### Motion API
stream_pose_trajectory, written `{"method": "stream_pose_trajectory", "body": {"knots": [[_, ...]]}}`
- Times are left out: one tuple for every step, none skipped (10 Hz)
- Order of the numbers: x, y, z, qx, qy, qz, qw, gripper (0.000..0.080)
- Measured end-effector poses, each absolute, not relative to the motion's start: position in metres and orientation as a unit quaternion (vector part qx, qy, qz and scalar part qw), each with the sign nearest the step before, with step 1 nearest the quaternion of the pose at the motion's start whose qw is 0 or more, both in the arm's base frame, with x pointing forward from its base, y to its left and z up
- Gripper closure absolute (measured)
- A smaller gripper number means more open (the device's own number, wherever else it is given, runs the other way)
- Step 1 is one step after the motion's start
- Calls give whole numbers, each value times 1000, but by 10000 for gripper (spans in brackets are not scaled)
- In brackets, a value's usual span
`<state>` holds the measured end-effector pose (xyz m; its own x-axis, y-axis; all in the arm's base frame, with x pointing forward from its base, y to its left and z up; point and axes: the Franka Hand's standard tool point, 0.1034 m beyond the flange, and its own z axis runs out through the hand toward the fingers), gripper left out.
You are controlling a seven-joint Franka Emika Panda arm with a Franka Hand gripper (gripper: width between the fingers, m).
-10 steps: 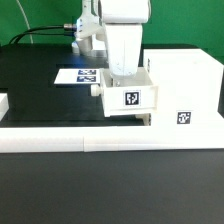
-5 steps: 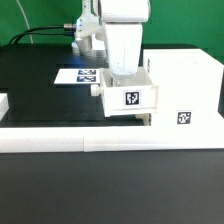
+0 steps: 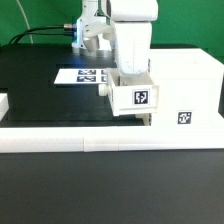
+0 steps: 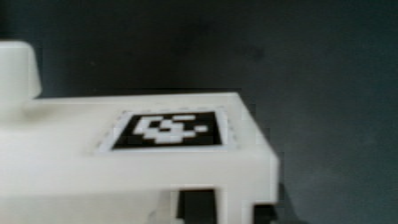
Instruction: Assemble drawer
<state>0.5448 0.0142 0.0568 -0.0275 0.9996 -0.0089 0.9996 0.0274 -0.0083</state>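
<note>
A small white open-top tray [image 3: 136,97] with a square tag on its front and a knob [image 3: 103,88] on the side toward the exterior view's left hangs just above the black table. It is right against the tall white hollow shell [image 3: 190,85]. My gripper [image 3: 130,70] reaches down into the tray from above and is shut on its wall. In the wrist view the tray's tagged face [image 4: 169,131] takes up the lower left of the frame, with the knob [image 4: 15,70] at the edge and dark fingertips [image 4: 198,206] at the tray's wall. A second tray is out of view.
The marker board [image 3: 80,75] lies flat behind the tray. A long low white border rail [image 3: 90,140] runs along the table's front. A white piece [image 3: 4,103] shows at the exterior view's left edge. Cables hang at the back.
My gripper and the tray have shifted toward the exterior view's right, closer to the shell. The shell and the marker board have not moved.
</note>
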Motion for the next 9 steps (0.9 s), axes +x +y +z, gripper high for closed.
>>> {"method": "stream_pose_trajectory", "body": {"knots": [[545,14,57,698,717,-6,0,757],[545,14,57,697,717,-6,0,757],[545,16,57,696,718,-6,0,757],[545,19,57,691,723,-6,2,757],[545,20,57,690,724,-7,3,757],[545,19,57,690,723,-7,3,757],[545,18,57,691,723,-7,2,646],[546,18,60,693,721,-7,4,511],[547,18,63,694,720,-5,6,511]]}}
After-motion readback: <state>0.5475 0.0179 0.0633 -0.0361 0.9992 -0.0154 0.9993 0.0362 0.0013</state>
